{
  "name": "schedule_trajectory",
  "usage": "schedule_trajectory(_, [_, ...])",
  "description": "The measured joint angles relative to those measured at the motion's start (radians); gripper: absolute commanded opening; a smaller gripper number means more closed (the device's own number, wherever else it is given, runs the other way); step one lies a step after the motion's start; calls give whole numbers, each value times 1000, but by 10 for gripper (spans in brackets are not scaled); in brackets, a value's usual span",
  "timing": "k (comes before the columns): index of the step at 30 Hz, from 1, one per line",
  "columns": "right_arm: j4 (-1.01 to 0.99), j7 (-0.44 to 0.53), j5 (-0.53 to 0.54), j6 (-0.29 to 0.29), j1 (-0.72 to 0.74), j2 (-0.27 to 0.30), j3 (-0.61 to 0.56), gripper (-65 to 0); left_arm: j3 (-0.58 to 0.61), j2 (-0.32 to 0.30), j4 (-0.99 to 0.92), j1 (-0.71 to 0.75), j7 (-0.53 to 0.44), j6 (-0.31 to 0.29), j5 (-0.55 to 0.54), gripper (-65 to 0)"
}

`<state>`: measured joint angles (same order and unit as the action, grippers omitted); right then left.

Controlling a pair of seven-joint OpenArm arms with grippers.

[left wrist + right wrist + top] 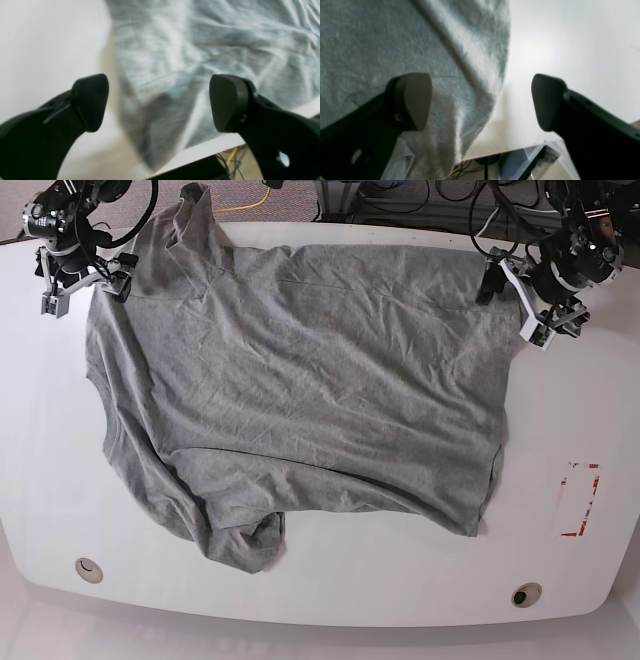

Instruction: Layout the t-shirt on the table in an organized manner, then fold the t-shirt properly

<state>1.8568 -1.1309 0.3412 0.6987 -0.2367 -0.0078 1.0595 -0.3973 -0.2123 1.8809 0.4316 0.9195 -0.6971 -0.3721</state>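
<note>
The black jaws of the left gripper (160, 102) and right gripper (481, 101) stand released over the far corners of the grey t-shirt (300, 400), which lies spread but wrinkled on the white tabletop (560, 520), seemingly to pinch and straighten it.

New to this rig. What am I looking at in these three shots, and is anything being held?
It is a two-armed robot at a white table. The base view looks down on the whole table; the other two come from cameras on each wrist, looking out between that arm's black fingers. A grey t-shirt lies spread but wrinkled, one part bunched near the bottom edge. A red outline mark and two round holes show on the table. In the base view the left gripper is on the right, the right gripper on the left, each at a far corner of the shirt. Both are open over the shirt's edge; nothing is held.
</note>
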Motion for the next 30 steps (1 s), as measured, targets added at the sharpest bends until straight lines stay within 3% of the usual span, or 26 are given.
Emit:
schedule_trajectory(7, [-2, 1, 1, 0, 0, 2, 0, -51, 5, 3, -38, 0, 0, 0, 1, -54])
schedule_trajectory(13, [-2, 1, 1, 0, 0, 1, 0, -51, 2, 4, -42, 0, 0, 0, 0, -174])
schedule_trajectory(16, [-2, 1, 0, 0, 0, 2, 1, -51, -3, 3, -41, 0, 0, 0, -1, -203])
schedule_trajectory(27, [-2, 1, 1, 0, 0, 2, 1, -51, -45, 4, -43, -55, 0, 0, 13, -204])
schedule_trajectory(30, [-2, 1, 1, 0, 0, 2, 1, -51, -44, 9, -43, -91, 0, -1, 60, -204])
